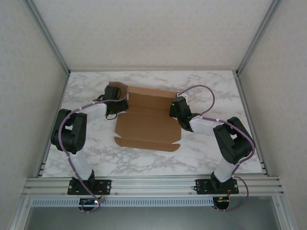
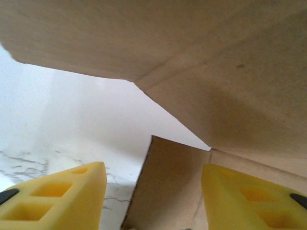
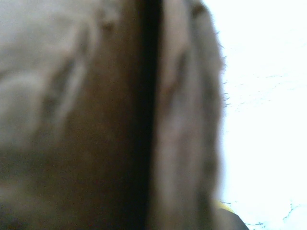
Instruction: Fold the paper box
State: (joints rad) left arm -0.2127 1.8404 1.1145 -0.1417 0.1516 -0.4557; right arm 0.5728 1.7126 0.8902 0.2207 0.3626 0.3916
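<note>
Open surface (image 1: 144, 163) lies between the arm bases (image 1: 88, 184) and the paper box (image 1: 146, 127), and I see more along the far edge. The box fills the middle. A flap (image 2: 165, 191) stands between the parted fingers of my left end effector (image 2: 152, 167), and walls (image 1: 33, 86) close three sides.

Soft even light; the paper box (image 3: 96, 120) blurs close-up (table (image 3: 268, 96) glares white).
</note>
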